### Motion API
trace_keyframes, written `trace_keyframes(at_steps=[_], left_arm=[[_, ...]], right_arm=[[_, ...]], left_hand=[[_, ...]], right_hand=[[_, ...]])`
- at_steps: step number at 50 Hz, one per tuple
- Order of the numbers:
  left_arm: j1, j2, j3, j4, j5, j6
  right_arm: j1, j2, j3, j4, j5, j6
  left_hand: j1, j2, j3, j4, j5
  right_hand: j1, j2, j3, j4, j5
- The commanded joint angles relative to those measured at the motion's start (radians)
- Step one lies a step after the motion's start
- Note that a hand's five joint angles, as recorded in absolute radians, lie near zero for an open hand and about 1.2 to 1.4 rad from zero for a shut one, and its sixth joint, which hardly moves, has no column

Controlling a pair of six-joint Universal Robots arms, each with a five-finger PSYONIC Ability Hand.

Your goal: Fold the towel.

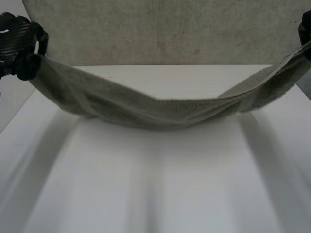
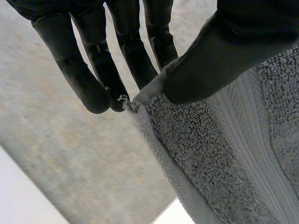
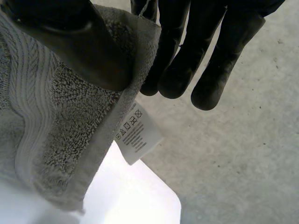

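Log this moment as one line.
stage: towel held up | left hand: pinching one corner | right hand: pinching corner by label | towel: sags between hands over table

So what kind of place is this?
Likely a robot lab or test bench: a bare white table, a plain grey wall, and the left hand and right hand holding a towel slung between them.

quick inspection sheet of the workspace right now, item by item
surface: white table, towel hanging over it
job's things: grey towel strung between both hands, sagging in the middle; its care label hangs at the corner held by the right hand
clutter: nothing seen
hands: left hand pinches one towel corner between thumb and fingers; right hand pinches the opposite corner the same way
cables: nothing seen
surroundings: grey speckled wall beyond the table's far edge
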Motion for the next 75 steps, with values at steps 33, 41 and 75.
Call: trace_keyframes(at_steps=[33, 41, 75], left_arm=[[-0.096, -0.885, 0.502, -0.192, -0.076, 0.101], [-0.108, -0.916, 0.559, -0.184, -0.088, 0.101], [-0.148, -0.621, 0.284, -0.172, -0.111, 0.019]], right_arm=[[0.034, 0.791, -0.254, 0.000, 0.166, -0.150], [0.034, 0.863, -0.340, -0.004, 0.196, -0.148], [0.041, 0.408, 0.153, -0.231, 0.141, -0.090]], left_hand=[[-0.036, -0.097, -0.140, -0.117, -0.253], [-0.036, -0.097, -0.140, -0.117, -0.253], [-1.245, -1.306, -1.349, -1.327, -1.462]], right_hand=[[0.072, 0.079, 0.068, 0.060, 0.059], [0.072, 0.079, 0.068, 0.060, 0.059], [-1.005, -0.998, -1.009, -1.016, -1.017]])
